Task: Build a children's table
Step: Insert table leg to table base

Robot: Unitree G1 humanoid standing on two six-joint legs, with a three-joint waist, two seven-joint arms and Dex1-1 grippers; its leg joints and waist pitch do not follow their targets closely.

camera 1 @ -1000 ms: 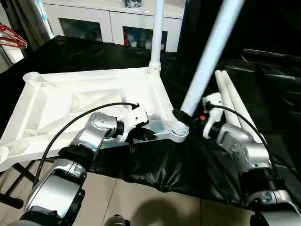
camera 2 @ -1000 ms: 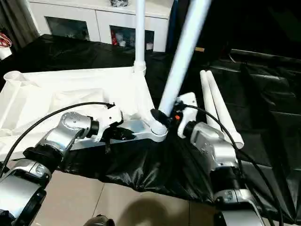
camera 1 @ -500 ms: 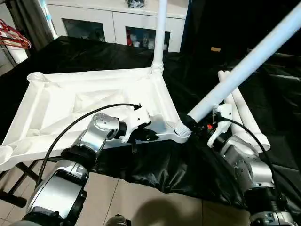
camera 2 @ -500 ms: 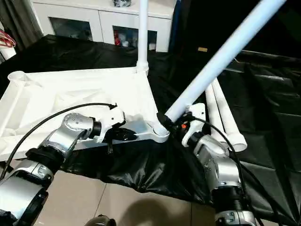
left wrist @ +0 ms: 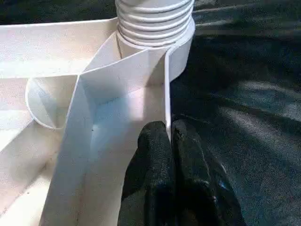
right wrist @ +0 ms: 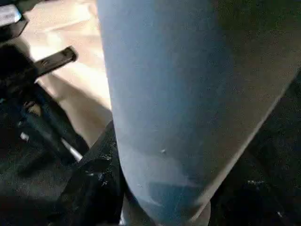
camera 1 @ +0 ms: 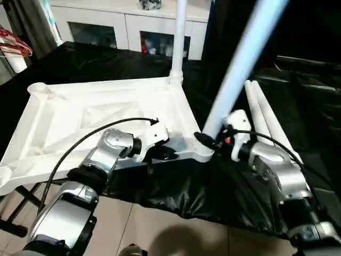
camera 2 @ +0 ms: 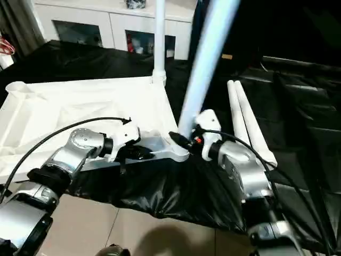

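Tabletop (camera 1: 101, 109), all white plastic and rectangular, lies upside down on a surface draped in glossy, wrinkled black sheeting (camera 1: 176, 186), its underside showing raised ribs that run diagonally between a tall rim and rounded corner sockets. Its near right corner reaches the front edge of the black-covered surface, and its near left corner hangs past that edge over the tiled floor (camera 1: 154, 229).

Four legs can be counted, each a long, smooth, tapered white tube. One leg (camera 1: 179, 37) stands upright in the far right corner socket. A second leg (camera 2: 205, 58) rises steeply from the near right corner socket, leaning slightly to the right, with its smooth end (left wrist: 153, 21) held at that ribbed socket. Two spare legs (camera 2: 248, 125) lie side by side, touching, on the sheeting to the right of the tabletop, their flared ends towards the front edge.

The left gripper (camera 1: 162, 154) has its black fingers (left wrist: 160, 165) clenched on the thin near rim of the tabletop, just beside the near right socket. The right gripper (camera 1: 205, 140) grasps the leaning leg low down, just above the socket, one black finger (right wrist: 94, 183) pressed against the tube's side.

Behind the surface stands a white cabinet (camera 1: 128, 29) with glass doors. Red clothes hangers (camera 1: 13, 44) show at the far left.
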